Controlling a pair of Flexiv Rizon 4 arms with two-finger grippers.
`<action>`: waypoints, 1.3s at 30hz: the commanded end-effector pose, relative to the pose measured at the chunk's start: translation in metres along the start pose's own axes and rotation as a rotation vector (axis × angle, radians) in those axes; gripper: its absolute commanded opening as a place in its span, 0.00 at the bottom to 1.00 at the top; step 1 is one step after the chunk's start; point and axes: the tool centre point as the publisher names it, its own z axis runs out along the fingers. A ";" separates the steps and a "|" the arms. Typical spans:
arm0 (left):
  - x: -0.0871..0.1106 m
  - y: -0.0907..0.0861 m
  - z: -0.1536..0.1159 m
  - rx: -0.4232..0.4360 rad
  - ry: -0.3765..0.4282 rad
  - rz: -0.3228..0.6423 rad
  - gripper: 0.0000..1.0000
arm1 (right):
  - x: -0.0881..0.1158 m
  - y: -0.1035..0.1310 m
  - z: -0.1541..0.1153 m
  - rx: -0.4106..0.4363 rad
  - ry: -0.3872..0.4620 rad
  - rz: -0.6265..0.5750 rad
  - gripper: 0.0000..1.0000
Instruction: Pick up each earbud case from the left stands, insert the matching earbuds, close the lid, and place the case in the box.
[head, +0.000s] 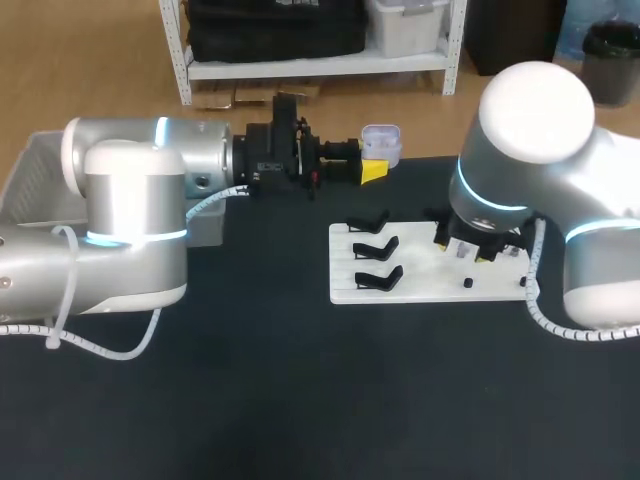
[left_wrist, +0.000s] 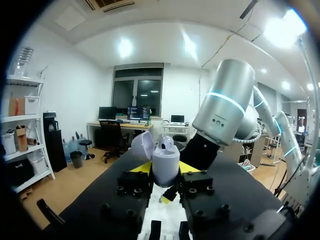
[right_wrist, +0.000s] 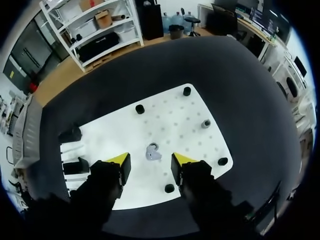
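My left gripper (head: 371, 171) is shut on a pale lavender earbud case (head: 381, 141), held above the table's far edge. In the left wrist view the earbud case (left_wrist: 165, 162) stands upright between the yellow fingertips (left_wrist: 144, 167), lid swung open, with one earbud (left_wrist: 166, 143) seated in it. My right gripper (right_wrist: 151, 162) hangs over the white board (right_wrist: 170, 120), open. A small lavender earbud (right_wrist: 152, 151) lies on the board between its fingertips, touching neither. In the head view the right gripper (head: 466, 250) is over the board's right part (head: 430, 285).
Three empty black stands (head: 375, 248) line the board's left side. Black pegs (right_wrist: 140, 108) dot the board, and a small grey piece (right_wrist: 205, 123) lies beside the right gripper. A grey box (head: 30, 175) sits at the table's far left behind my left arm.
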 end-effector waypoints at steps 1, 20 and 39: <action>0.001 -0.002 0.000 -0.007 -0.006 0.004 0.00 | 0.001 0.000 0.005 0.007 0.012 0.008 0.47; 0.001 -0.002 0.000 -0.007 -0.006 0.004 0.00 | -0.005 -0.002 0.012 0.008 0.012 0.037 0.33; 0.001 -0.002 0.000 -0.007 -0.006 0.004 0.00 | -0.007 0.000 0.014 0.015 0.018 0.023 0.18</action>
